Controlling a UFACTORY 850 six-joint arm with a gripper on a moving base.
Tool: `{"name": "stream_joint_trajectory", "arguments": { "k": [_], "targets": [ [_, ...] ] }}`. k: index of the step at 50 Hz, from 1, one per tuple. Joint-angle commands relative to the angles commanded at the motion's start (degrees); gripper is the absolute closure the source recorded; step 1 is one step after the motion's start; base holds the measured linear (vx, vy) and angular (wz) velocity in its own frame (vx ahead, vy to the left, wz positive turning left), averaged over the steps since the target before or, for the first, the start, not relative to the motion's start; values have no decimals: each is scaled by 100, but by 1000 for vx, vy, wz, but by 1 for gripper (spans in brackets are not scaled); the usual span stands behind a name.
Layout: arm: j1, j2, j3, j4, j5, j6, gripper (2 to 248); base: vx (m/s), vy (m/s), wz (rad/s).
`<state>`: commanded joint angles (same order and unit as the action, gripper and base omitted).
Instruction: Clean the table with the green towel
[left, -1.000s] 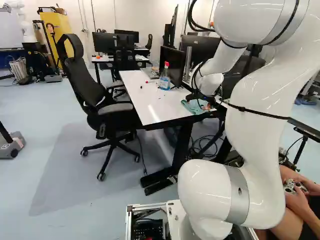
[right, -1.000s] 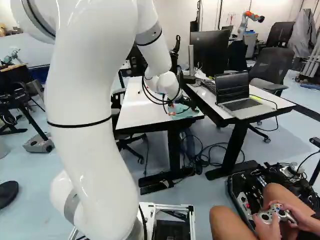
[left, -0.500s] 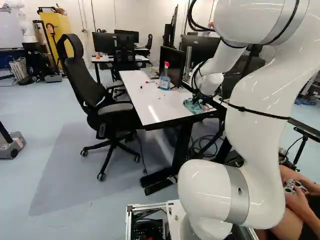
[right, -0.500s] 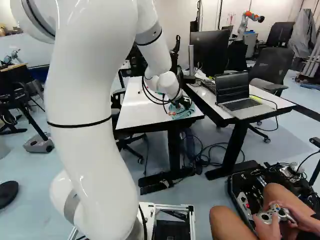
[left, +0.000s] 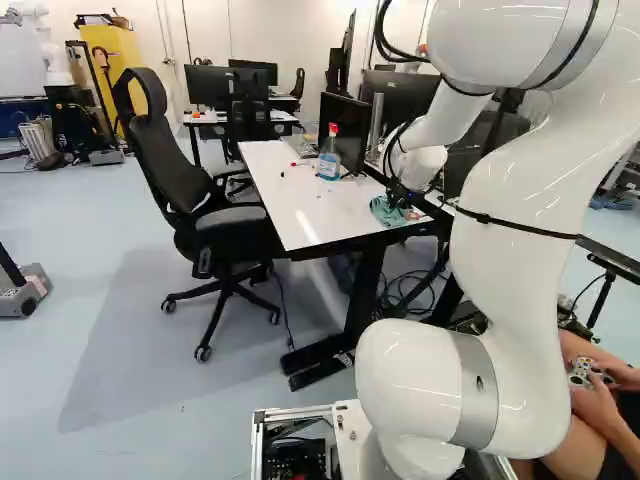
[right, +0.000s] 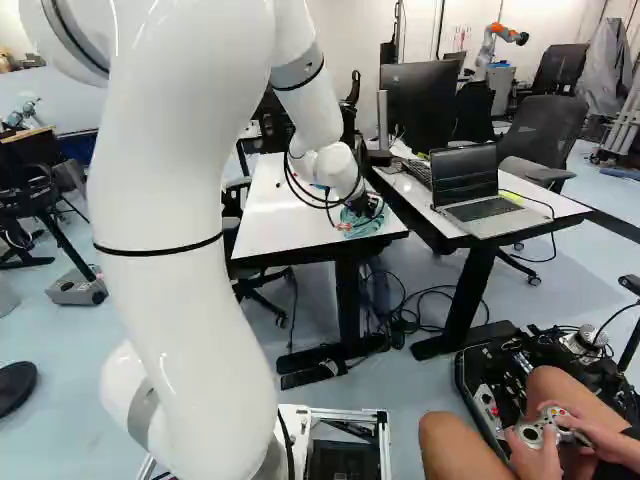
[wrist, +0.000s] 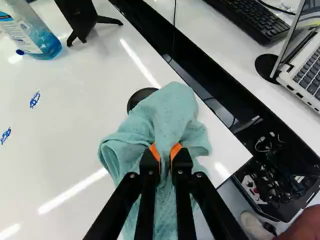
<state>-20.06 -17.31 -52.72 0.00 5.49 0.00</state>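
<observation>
In the left base view my gripper (left: 397, 192) is down at the near right corner of the white table (left: 300, 205), at the green towel (left: 382, 212). Seen from the wrist, the gripper (wrist: 166, 151) is shut on the towel (wrist: 172, 107), a fold of it pinched between the orange pads. The rest of the cloth lies bunched around the fingers and hides the tabletop there. Two blue scribbles (wrist: 35, 99) (wrist: 5, 135) mark the table on one side of the towel.
A round black object (wrist: 137, 98) is partly under the towel's far edge. Beyond stand a spray bottle (left: 329, 158) and a monitor stand (wrist: 82, 20). A second table with a laptop (right: 485, 200) adjoins across a gap; an office chair (left: 225, 220) stands alongside.
The gripper's fingers have closed on the towel, and the cloth has drawn together into a tighter bunch around them. The arm has shifted only slightly; the base has stayed put.
</observation>
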Motion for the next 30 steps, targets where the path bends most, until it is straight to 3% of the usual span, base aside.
{"name": "stream_joint_trajectory", "arguments": {
  "k": [30],
  "targets": [
    [159, 144, -248, 0, 0, 0, 209, 0, 0, 0]
  ]
}}
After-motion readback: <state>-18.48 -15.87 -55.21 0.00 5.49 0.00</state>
